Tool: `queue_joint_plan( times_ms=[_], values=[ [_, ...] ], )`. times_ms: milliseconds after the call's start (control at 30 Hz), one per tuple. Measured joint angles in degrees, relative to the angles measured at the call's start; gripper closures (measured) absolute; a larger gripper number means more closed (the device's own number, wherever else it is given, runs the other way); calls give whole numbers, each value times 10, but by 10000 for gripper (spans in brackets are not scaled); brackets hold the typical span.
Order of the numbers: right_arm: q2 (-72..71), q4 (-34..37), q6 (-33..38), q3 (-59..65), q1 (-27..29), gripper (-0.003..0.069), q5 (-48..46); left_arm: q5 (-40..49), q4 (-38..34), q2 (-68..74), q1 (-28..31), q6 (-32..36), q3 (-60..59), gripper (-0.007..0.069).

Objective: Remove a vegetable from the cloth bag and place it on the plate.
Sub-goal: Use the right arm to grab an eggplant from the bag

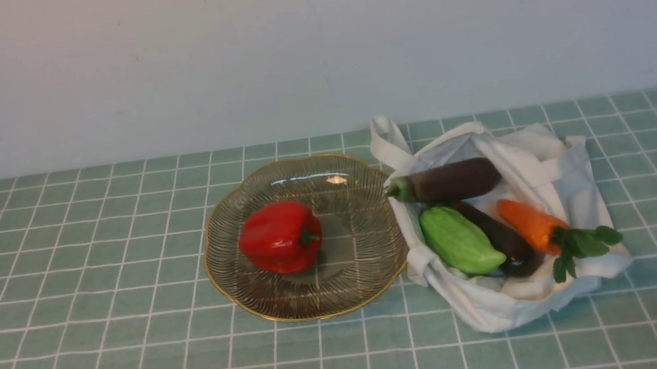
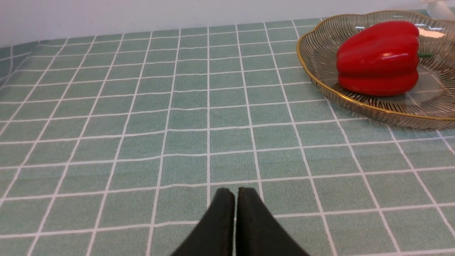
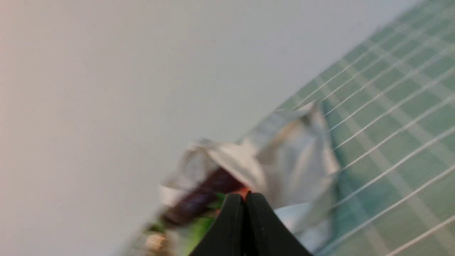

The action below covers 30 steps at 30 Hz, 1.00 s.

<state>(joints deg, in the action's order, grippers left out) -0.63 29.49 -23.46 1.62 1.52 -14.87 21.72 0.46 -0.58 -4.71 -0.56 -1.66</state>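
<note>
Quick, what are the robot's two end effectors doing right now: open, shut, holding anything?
Left end effector: closed, holding nothing.
Right end effector: closed, holding nothing.

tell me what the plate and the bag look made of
The plate looks like clear glass, glossy: the checked cloth shows through, with fine ribbed lines and a thin gold rim; clear plastic is possible. The bag looks like soft matte white fabric, perhaps cotton: it slumps in creased folds.

Matte eggplant [image 1: 449, 181] in soft cloth bag [image 1: 562, 179]; ribbed glass plate [image 1: 312, 301], glossy pepper [image 1: 279, 237].
</note>
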Motion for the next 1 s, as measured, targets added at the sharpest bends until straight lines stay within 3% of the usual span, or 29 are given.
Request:
queue_joint_plan(
  times_ms=[133,333,567,667,733,867,1000],
  values=[
    [0,106,-21,0,0,674,13,0,0,0,0,0,0,629],
    [0,129,7,-6,-1,674,37,0,0,0,0,0,0,629],
    [46,77,231,-209,-1,674,60,0,0,0,0,0,0,629],
    [111,40,304,-287,-1,674,-5,0,0,0,0,0,0,629],
    [200,-2,333,-348,-1,674,-103,0,0,0,0,0,0,629],
    [386,-64,341,-408,-1,672,-297,0,0,0,0,0,0,629],
    [542,-67,348,-441,-1,670,-387,0,0,0,0,0,0,629]
  ],
)
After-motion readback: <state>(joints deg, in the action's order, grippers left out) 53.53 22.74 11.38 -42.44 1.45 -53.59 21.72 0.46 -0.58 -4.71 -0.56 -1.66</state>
